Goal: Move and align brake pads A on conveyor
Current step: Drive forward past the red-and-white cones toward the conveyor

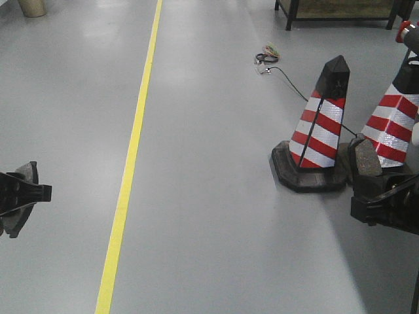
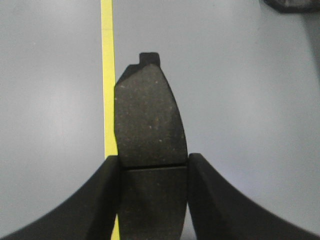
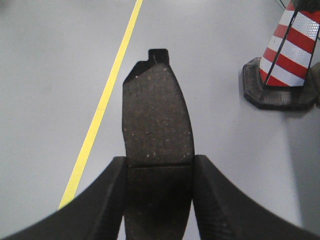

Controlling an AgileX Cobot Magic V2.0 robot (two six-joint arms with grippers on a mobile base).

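Observation:
Each gripper holds one dark grey brake pad over a grey floor; the conveyor is out of view. In the left wrist view my left gripper (image 2: pixel 154 165) is shut on a brake pad (image 2: pixel 150 122) that sticks out lengthwise past the fingers, its centre groove level with the fingertips. My right gripper (image 3: pixel 160 165) is shut on a second brake pad (image 3: pixel 157 115) the same way. In the front view the left gripper (image 1: pixel 29 186) shows at the left edge with its pad (image 1: pixel 27 173) edge-on. At the right edge the right gripper (image 1: pixel 376 186) carries its pad (image 1: pixel 366 159) in front of the cones.
A yellow floor line (image 1: pixel 131 163) runs from top to bottom, left of centre. Two red-and-white striped cones (image 1: pixel 321 131) stand on black bases at the right, close to my right arm. A cable bundle (image 1: pixel 266 55) lies on the floor, and a dark table frame (image 1: pixel 340 13) stands at top right.

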